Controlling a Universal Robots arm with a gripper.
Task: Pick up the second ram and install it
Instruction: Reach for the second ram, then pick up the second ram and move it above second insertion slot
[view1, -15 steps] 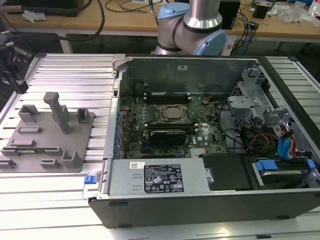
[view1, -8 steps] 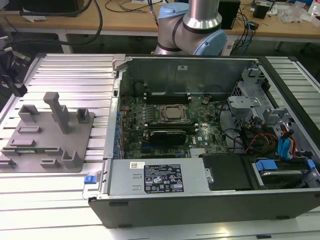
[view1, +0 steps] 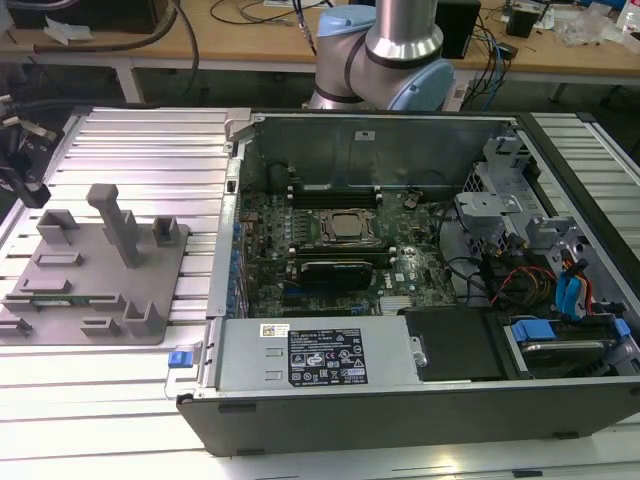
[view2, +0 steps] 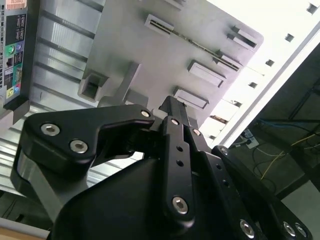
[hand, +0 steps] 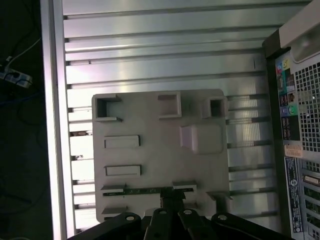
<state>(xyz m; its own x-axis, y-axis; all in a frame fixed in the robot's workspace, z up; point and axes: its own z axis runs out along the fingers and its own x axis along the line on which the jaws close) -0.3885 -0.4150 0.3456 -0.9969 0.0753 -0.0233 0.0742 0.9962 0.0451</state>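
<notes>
Ram (view1: 62, 298) sits in the grey fixture plate (view1: 150, 290), held between two low blocks, on the exterior view's left of the open PC case (view1: 400, 400) — not picked up. Gripper (hand: 172, 198) hangs over the plate with its fingers pressed together and nothing between them — in the first wrist view the tips line up beside the ram's right end.

Exterior view: illumination is even and diffuse, from above. The ribbed tabletop (view1: 130, 140) returns bright bands at the lower left of the frame. The interior of the computer case (view1: 400, 400) lies in shadow. In the second wrist view, the tabletop beyond the grey fixture plate (view2: 125, 45) is overexposed to white, and the black gripper (view2: 172, 106) reads dark. In the first wrist view, glare streaks follow the tabletop ribs.
</notes>
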